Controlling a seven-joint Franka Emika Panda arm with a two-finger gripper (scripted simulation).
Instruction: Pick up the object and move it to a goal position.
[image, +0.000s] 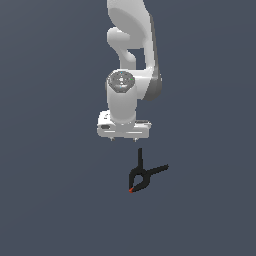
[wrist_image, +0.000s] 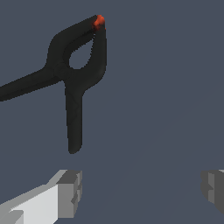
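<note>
The object is a small black spring clamp lying on the dark grey floor, with two thin handles splayed apart and a red-orange tip pointing toward the camera. My gripper hovers open and empty just behind the clamp, a little to the exterior view's left of it, not touching it. In the wrist view the clamp lies beyond my gripper, nearer one finger than the other finger. The jaws stand wide apart with nothing between them.
The flat dark grey floor extends all around. The white arm rises behind the gripper. No goal marker shows.
</note>
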